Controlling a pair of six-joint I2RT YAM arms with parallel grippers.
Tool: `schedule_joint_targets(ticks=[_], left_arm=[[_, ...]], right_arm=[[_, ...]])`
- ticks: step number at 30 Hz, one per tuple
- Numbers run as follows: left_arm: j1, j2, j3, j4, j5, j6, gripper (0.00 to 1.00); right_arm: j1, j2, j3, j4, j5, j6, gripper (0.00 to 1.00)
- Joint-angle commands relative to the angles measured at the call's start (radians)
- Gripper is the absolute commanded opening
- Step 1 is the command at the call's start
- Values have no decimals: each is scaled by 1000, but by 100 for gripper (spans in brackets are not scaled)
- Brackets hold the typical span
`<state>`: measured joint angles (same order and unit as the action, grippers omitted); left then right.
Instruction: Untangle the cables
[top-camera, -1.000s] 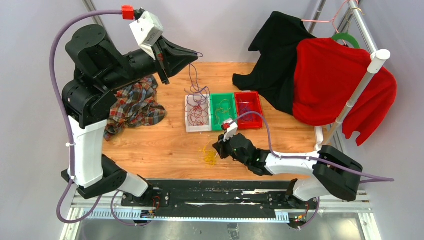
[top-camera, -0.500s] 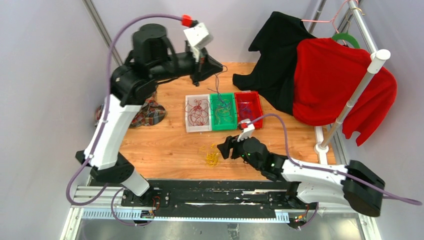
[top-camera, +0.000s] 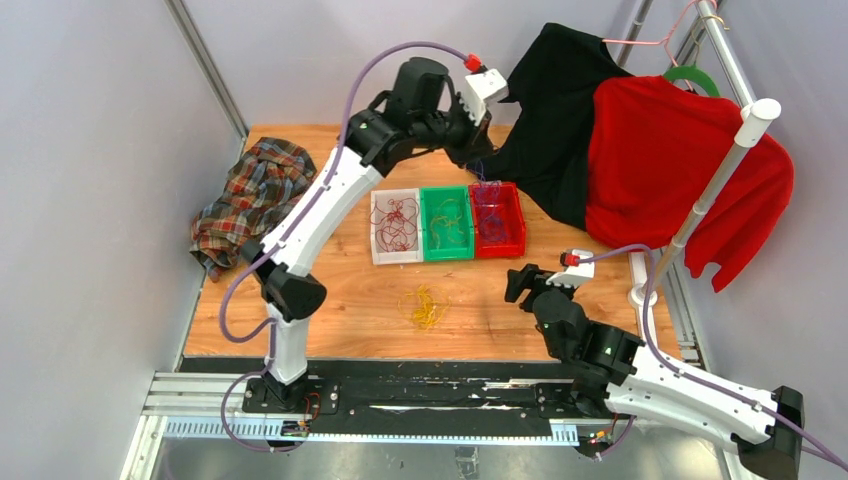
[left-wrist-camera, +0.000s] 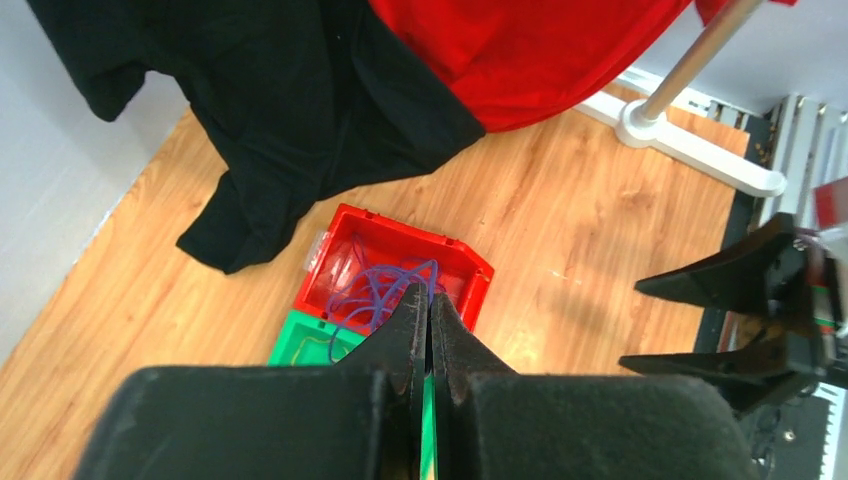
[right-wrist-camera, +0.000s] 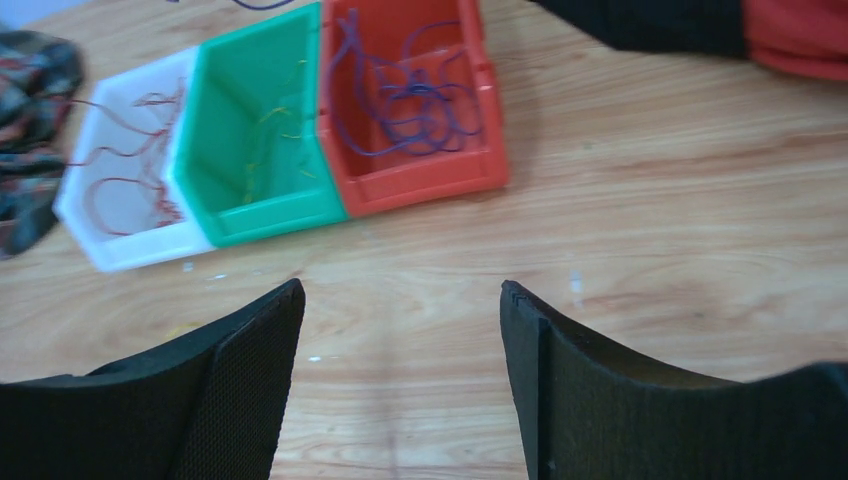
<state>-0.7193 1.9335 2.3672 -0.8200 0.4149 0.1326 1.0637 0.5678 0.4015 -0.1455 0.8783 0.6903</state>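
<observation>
My left gripper (top-camera: 478, 166) hangs over the red bin (top-camera: 517, 222), shut on a purple cable (left-wrist-camera: 372, 292) whose loops trail down into that bin; its fingertips (left-wrist-camera: 412, 300) are pressed together. More purple cable (right-wrist-camera: 405, 98) lies in the red bin (right-wrist-camera: 430, 186). Dark red cables (top-camera: 393, 224) lie in the white bin (top-camera: 377, 252), and yellow strands (top-camera: 447, 220) in the green bin (top-camera: 432, 252). A small yellow cable bundle (top-camera: 425, 308) rests loose on the wood. My right gripper (top-camera: 520, 284) is open and empty over bare table, right of that bundle.
A plaid cloth (top-camera: 250, 188) lies at the table's left edge. A black garment (top-camera: 560, 100) and a red garment (top-camera: 670, 160) hang from a rack at the back right; its white pole (top-camera: 712, 185) and base (left-wrist-camera: 690, 150) stand near the right edge.
The left arm swung right with the purple cable, from above the white bin to above the red bin. The right gripper opened, left the yellow bundle and drew back to the right.
</observation>
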Motion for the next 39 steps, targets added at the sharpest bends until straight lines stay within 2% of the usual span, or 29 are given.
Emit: schedule_joint_targets(ticks=[1,8,15,20,25,32,39], left_arm=[[-11,76,61,56,-9,42,1],[-12,183,41,111,-6,71,0],[-16,246,-79,223,9,95,1],[-21,327,-54,253,6,117,0],[-23,379,-91,317,-2,118,0],[-40,391,-270,485,-110,169,0],[-67,442,-282,479,-236,311,0]], right_arm=[[-20,1,37,-146,157,12,72],[-84,38,47,-188,178,41,72],[-245,167,68,-220,8,105,72],[-266,212,77,-218,-1,116,72],[-287,207,72,-214,0,114,72],[-310,203,63,-185,-23,68,71],[-322,176,69,-190,-23,43,70]])
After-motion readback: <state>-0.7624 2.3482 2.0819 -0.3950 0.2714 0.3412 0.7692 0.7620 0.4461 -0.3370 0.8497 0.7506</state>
